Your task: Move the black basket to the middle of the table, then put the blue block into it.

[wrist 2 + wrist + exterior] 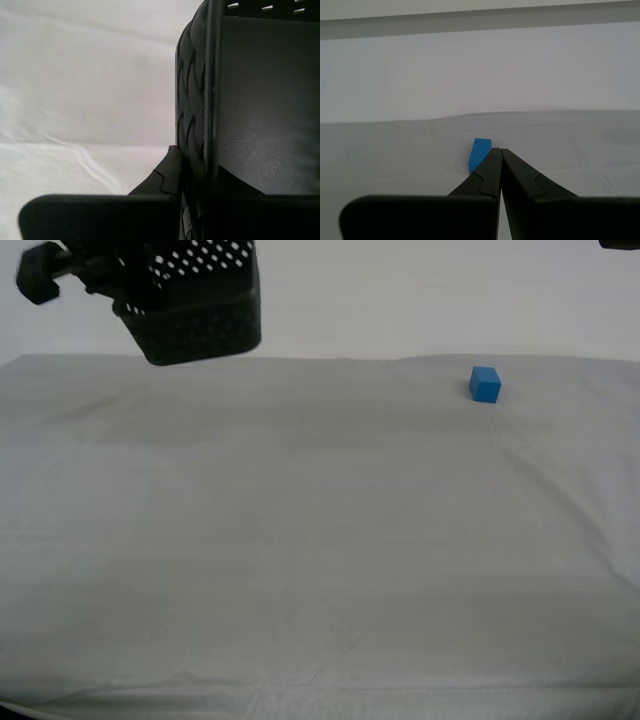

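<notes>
My second gripper (192, 172) was clamped on the wall of the black basket (195, 302), one finger (167, 172) outside the woven wall and the other hidden inside. In the exterior view the basket hung in the air at the far edge of the table (300, 540), toward that view's left, tilted, with its perforated side showing and no part of it touching the cloth. The arm holding it reached in from the exterior view's left.

Well apart from the basket, toward the exterior view's right, the blue block (485, 383) sat on the table near its far edge, lower than the raised basket. My first gripper (500, 170) was pressed closed with nothing between its fingertips (487, 172), and it sat above the cloth with the block (479, 154) just beyond its tips, apart from them.
</notes>
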You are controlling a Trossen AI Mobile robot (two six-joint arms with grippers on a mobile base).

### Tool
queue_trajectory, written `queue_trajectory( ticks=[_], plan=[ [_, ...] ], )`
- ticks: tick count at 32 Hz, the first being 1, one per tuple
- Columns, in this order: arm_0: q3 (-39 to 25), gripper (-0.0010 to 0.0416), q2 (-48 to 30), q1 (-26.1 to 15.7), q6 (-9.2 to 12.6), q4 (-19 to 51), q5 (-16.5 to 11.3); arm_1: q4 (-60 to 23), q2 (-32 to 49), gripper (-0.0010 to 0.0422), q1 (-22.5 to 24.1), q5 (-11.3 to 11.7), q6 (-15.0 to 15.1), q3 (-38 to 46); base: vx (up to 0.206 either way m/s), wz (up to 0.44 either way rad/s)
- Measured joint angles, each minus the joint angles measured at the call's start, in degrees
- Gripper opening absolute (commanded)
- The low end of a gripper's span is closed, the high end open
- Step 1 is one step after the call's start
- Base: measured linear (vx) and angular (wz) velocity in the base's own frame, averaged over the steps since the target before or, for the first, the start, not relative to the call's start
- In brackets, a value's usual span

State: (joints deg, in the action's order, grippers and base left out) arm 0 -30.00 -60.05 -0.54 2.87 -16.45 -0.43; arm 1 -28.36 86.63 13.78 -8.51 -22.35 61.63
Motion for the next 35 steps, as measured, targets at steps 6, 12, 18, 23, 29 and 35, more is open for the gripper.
queue_trajectory(
  ticks=[6, 12, 18, 23, 29, 35],
  plan=[
    [0.0, 0.0001, 0.0, -0.04, 0.2, 0.04, 0.0, 5.75, 10.14, -0.0001, 5.66, -1.55, -1.44, 0.59, 0.0, 0.0],
    [0.0, 0.0001, 0.0, -0.15, 0.37, 0.13, 0.0, 5.49, 20.5, -0.0001, 7.67, -1.68, -0.61, 8.22, 0.0, 0.0],
    [0.0, 0.0, 0.0, -0.26, 0.39, 0.52, 0.0, 0.0, 32.26, 0.0, 9.46, -0.57, 2.86, 19.54, 0.0, 0.0],
    [0.0, 0.0001, 0.0, -0.28, 0.39, 0.63, 0.0, -1.05, 34.77, 0.0013, 9.57, -0.87, 4.04, 19.76, 0.0, 0.0],
    [0.0, 0.0001, 0.0, -0.26, 0.39, 0.66, 0.0, -1.75, 34.95, 0.0132, 9.86, -0.96, 5.35, 19.76, 0.0, 0.0],
    [0.0, 0.0001, 0.02, -0.28, 0.39, 0.66, 0.0, -2.8, 34.95, 0.0268, 9.86, -1.05, 5.33, 19.8, 0.0, 0.0]
  ],
)
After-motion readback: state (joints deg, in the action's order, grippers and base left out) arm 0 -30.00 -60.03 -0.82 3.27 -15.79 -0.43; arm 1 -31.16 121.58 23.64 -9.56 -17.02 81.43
